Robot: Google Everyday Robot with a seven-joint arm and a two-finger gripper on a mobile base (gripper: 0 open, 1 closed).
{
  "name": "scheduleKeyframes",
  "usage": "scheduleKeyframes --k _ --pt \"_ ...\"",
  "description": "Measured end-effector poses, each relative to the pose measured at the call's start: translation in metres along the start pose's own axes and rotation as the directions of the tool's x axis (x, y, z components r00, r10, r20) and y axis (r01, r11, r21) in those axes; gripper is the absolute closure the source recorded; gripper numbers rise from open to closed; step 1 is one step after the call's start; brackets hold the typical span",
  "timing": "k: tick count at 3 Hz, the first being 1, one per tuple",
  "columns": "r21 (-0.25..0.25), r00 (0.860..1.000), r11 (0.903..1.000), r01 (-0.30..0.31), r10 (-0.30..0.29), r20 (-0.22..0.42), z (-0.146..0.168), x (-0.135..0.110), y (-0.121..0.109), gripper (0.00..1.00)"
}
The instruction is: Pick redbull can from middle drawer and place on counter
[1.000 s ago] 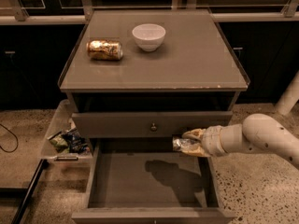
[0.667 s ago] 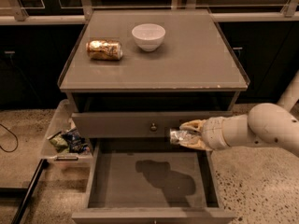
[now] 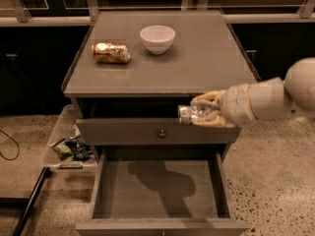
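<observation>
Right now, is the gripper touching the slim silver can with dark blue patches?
Touching. The camera view shows the gripper clamped around the can, in front of the counter, above the open middle drawer.

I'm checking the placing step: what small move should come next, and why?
Probably raise it straight up: the gripper holds the redbull can above the drawer but just below the front edge of the counter, so it should clear that edge before moving in.
</observation>
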State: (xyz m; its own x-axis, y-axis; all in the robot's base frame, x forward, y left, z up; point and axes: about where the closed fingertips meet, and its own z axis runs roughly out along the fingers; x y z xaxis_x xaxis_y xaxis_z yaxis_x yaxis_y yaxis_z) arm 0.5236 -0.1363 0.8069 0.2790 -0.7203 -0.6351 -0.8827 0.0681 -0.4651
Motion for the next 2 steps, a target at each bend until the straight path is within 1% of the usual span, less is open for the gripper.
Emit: scheduleKeyframes --k 1,2 --pt "-0.03 0.995 0.9975 -0.063 0.065 0.074 -0.026 -0.012 -0.042 1.0" --pt "0.021 0.996 0.999 -0.04 0.039 0.081 -0.05 -0.021 -0.067 1.0"
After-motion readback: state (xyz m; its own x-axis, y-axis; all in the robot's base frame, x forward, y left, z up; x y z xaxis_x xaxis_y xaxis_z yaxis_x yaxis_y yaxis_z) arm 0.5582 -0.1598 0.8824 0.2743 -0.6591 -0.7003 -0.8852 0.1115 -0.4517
